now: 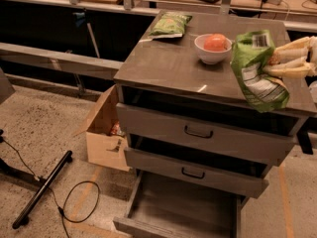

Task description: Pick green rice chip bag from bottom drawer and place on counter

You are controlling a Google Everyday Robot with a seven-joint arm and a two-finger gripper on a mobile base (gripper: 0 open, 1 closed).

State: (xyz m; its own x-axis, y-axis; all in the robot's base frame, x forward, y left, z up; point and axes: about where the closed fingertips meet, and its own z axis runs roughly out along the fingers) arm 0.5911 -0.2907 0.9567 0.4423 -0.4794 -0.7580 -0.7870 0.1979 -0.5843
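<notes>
My gripper comes in from the right edge with pale fingers shut on the green rice chip bag. The bag hangs crumpled over the right side of the counter; I cannot tell whether its lower end touches the surface. The bottom drawer is pulled open below the cabinet, and its flat grey floor is bare.
A paler olive-green bag lies at the counter's back left. A white bowl with an orange-red fruit stands just left of the held bag. Two upper drawers stand slightly ajar. A cardboard box and a black stand with cable are on the floor at left.
</notes>
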